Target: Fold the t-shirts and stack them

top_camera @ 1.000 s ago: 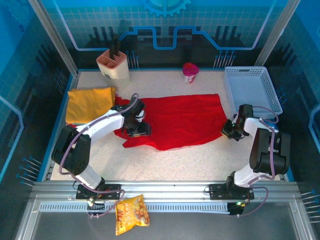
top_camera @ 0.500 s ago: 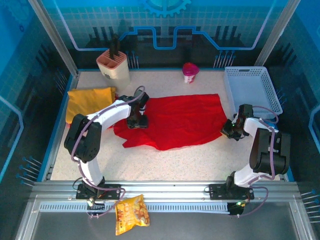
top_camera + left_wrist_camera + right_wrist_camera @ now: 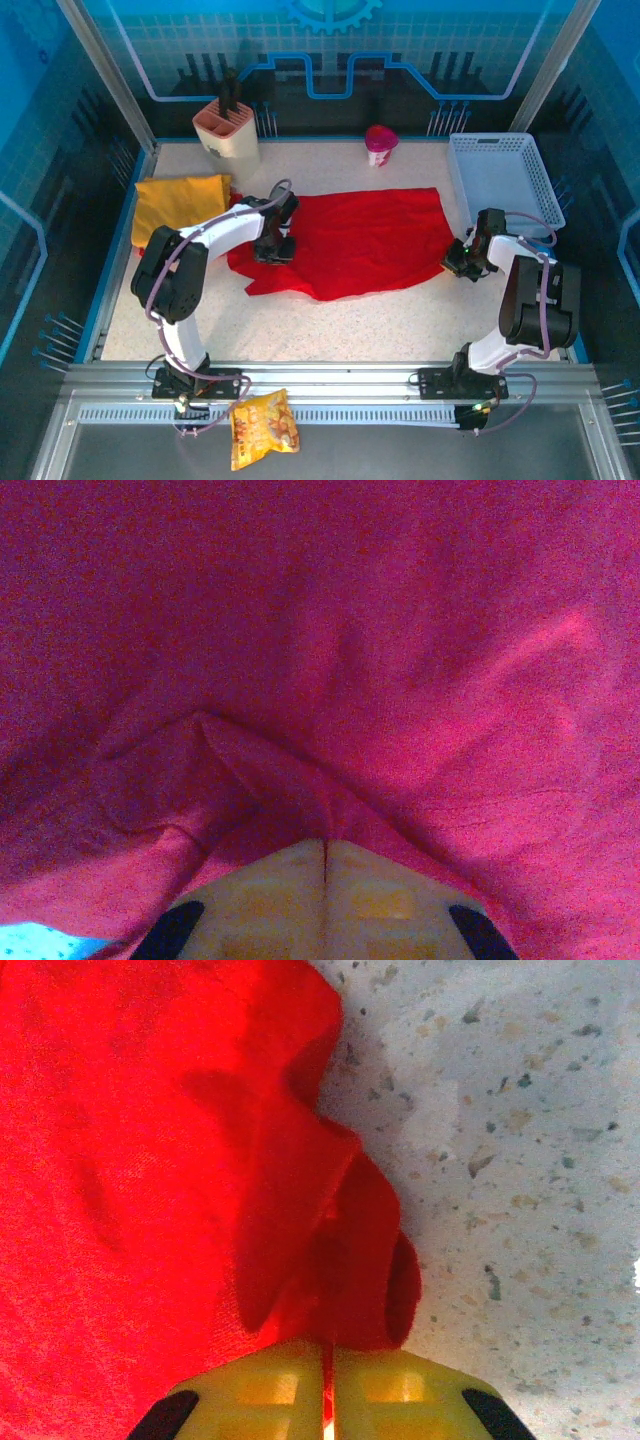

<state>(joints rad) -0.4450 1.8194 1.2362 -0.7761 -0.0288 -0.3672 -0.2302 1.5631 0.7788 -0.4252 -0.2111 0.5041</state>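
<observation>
T-shirt (image 3: 370,240), red creased cloth, speckled tabletop (image 3: 330,320)

A robotics lab test cell: a speckled table (image 3: 350,330) enclosed by blue-lit gridded panels (image 3: 420,50) at twelve o'clock, an aluminium rail (image 3: 330,385) at six o'clock, left arm (image 3: 215,235) and right arm (image 3: 530,290) bolted there.

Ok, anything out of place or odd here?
Yes: a yellow-orange snack bag lies on the metal frame in front of the left arm's base, off the table, unrelated to the folding. Nothing else stands out.
</observation>
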